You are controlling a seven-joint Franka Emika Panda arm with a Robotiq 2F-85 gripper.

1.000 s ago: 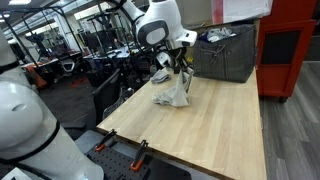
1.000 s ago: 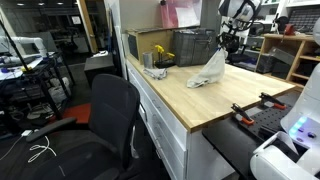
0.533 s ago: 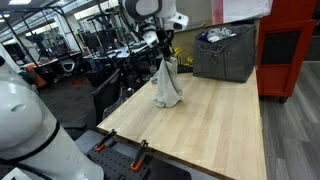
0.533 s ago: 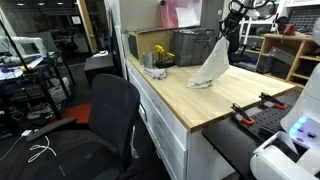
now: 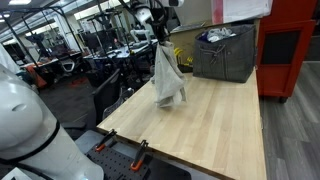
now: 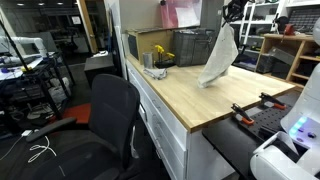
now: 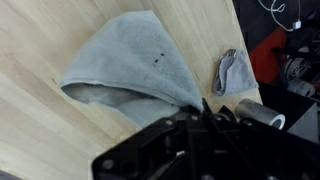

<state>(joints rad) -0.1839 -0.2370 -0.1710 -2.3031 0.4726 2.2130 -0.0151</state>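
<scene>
Claw [image 5: 159,38] clamped tight on the top corner of a grey cloth [image 5: 167,78]. Cloth hangs full length over the wooden table [image 5: 215,125]; can't tell whether its lower hem touches the top.

In the wrist view the cloth [image 7: 130,60] drapes out to 10 o'clock of the fingers. A small crumpled grey rag [image 7: 234,73] lies apart on the wood at 1 o'clock.

Around it:
- Dark mesh bin [image 5: 226,55] at 2 o'clock of the cloth, at the far table edge, stuffed with fabric.
- Yellow object [image 6: 159,52] beside the bin in an exterior view, at 9 o'clock of the cloth [image 6: 218,60].
- Two orange-handled clamps [image 5: 141,149] on the near edge, at 6 o'clock.
- Black office chair [image 6: 108,112] alongside the table.

Nothing stands between cloth and bin.
</scene>
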